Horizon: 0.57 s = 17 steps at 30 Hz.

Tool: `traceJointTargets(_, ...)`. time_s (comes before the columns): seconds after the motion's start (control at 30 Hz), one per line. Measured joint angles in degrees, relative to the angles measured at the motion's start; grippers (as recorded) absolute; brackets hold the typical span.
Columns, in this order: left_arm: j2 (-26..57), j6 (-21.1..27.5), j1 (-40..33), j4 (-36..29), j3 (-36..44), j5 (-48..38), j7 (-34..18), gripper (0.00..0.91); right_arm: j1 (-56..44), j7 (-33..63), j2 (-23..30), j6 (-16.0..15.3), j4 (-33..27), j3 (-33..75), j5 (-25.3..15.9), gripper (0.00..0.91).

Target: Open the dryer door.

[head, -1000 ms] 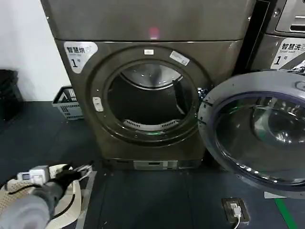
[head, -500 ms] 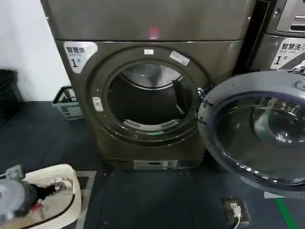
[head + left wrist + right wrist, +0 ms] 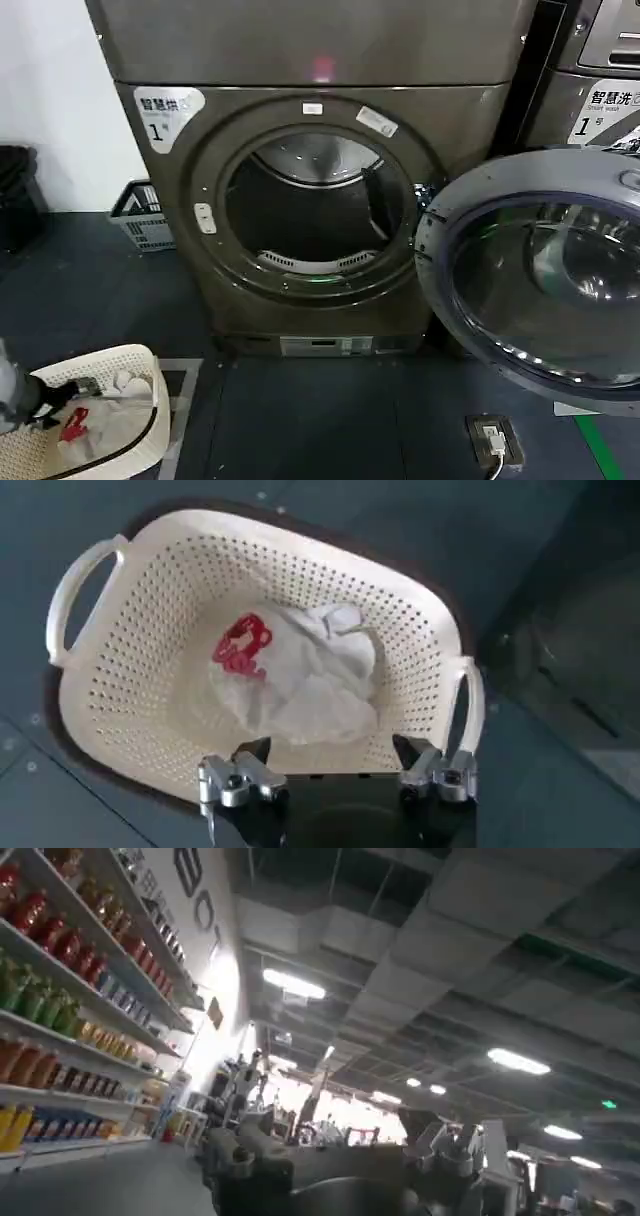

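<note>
The dark grey dryer (image 3: 300, 50) faces me with its round drum opening (image 3: 318, 215) uncovered. Its glass-fronted dryer door (image 3: 540, 290) is swung wide to the right, hinged beside the opening. My left gripper (image 3: 50, 398) hangs low at the far left, over a white laundry basket (image 3: 145, 362). Seen from the left wrist, that gripper (image 3: 333, 752) is open above the basket (image 3: 420, 610), nothing between its fingers. My right gripper (image 3: 335, 1136) points up toward a ceiling, away from the dryer, and is open and empty.
White clothes with a red print (image 3: 300, 675) lie in the basket. A small grey basket (image 3: 140, 215) stands by the wall left of the dryer. A second machine (image 3: 600, 90) stands behind the open door. A floor socket (image 3: 494, 438) sits on the dark floor.
My left arm has drawn back to the left and down over the white basket. The dryer door has stayed wide open.
</note>
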Motion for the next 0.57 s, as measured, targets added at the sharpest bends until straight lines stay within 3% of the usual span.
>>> traceJointTargets(0.57,0.3,0.0,-0.3,1.7,0.0,-1.4,0.1,0.907,0.0,0.0,0.0,-0.2,-0.4,0.1,0.0,0.907)
